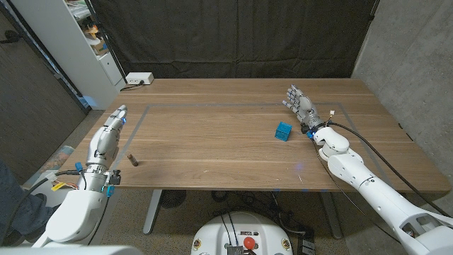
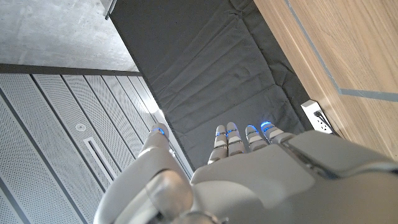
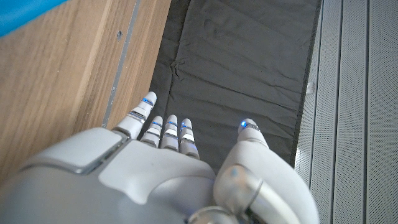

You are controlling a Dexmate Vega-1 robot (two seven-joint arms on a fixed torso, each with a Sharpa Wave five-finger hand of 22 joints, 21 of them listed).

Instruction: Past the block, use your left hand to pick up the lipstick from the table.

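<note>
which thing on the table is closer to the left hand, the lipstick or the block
The lipstick: a small dark stick standing just beside the left hand near the table's left edge. The blue block sits far across, next to the right hand.

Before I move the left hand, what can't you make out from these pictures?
- Lipstick: head view, too small to tell cap end from base.
- Left hand: the left wrist view looks past its fingers at the curtain.
- Block: head view, faces too small to read.
</note>
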